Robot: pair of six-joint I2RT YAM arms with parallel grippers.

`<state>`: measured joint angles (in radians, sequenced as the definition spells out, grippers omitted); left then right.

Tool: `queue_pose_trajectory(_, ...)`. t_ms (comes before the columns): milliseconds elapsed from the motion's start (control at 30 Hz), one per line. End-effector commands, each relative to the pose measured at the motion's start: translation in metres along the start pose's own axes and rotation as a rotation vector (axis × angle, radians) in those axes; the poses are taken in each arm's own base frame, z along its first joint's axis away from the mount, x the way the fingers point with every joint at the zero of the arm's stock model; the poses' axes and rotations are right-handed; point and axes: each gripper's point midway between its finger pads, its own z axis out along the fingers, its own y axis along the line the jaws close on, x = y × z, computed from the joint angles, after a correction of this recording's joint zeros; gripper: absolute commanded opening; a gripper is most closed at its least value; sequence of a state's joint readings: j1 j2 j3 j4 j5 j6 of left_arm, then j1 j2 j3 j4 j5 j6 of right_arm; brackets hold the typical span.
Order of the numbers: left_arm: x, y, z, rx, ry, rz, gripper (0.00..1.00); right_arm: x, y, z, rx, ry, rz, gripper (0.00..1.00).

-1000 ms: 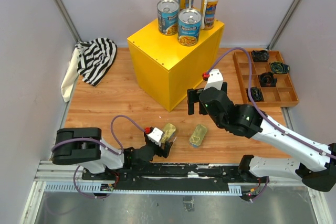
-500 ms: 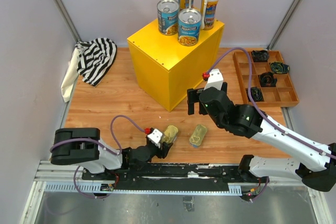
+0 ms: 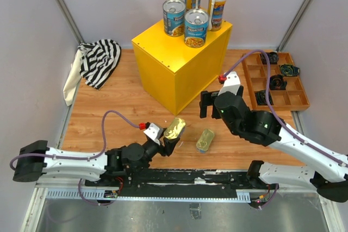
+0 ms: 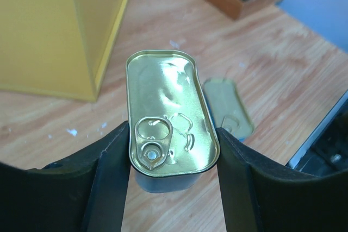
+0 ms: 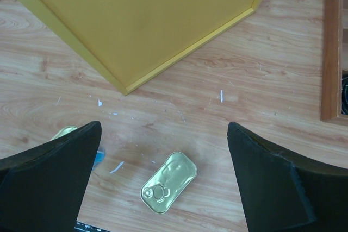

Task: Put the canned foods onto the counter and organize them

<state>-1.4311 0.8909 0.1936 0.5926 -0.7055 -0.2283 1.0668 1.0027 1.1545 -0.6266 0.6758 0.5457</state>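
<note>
The left hand has just pinched one flat tin and lifted it — next stop, likely, the yellow counter; the right hand hangs spread above the other tin.

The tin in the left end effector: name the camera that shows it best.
Left wrist. The tin fills the middle there, lid and pull ring sharp, pinched in the left end effector. The top view shows it small and tilted. The right wrist view shows only a golden sliver, probably it.
</note>
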Motion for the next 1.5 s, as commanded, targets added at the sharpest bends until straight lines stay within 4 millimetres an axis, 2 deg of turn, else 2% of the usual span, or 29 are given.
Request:
queue_pose_trajectory(0, -0.063, -0.004, -0.003, -0.026, -0.071, 0.026, 0.0, -0.004, -0.01, -0.01, 0.021, -0.031, 0.001, 1.0)
queue_pose_trajectory(267, -0.143, -0.023, -0.004, -0.015, -0.09, 0.071, 0.0, -0.015, -0.016, -0.018, 0.023, -0.067, 0.028, 1.0)
queue_pose_trajectory(533, -0.221, -0.017, -0.013, -0.098, -0.143, 0.143, 0.0, -0.024, -0.018, -0.022, 0.023, -0.092, 0.03, 0.99)
queue_pose_trajectory(600, -0.242, -0.022, -0.014, -0.081, -0.172, 0.175, 0.0, -0.025, -0.018, -0.023, 0.023, -0.098, 0.033, 0.99)
queue_pose_trajectory(733, -0.269, -0.031, -0.009, -0.049, -0.201, 0.267, 0.0, -0.028, -0.02, -0.025, 0.023, -0.11, 0.034, 0.99)
queue_pose_trajectory(800, -0.284, -0.028, -0.003, -0.035, -0.215, 0.274, 0.0, -0.029, -0.021, -0.026, 0.022, -0.115, 0.033, 0.99)
queue_pose_trajectory(933, -0.313, -0.013, 0.01, -0.042, -0.252, 0.277, 0.0, -0.031, -0.022, -0.026, 0.023, -0.12, 0.024, 0.99)
queue_pose_trajectory(1200, -0.359, 0.045, 0.044, -0.07, -0.294, 0.27, 0.0, -0.035, -0.016, -0.024, 0.008, -0.131, 0.009, 1.0)
queue_pose_trajectory(1367, -0.38, 0.08, 0.059, 0.013, -0.301, 0.226, 0.0, -0.038, -0.012, -0.023, -0.004, -0.142, 0.008, 1.0)
queue_pose_trajectory(1467, -0.385, 0.096, 0.067, 0.07, -0.282, 0.218, 0.0, -0.039, -0.012, -0.022, -0.008, -0.153, 0.012, 1.0)
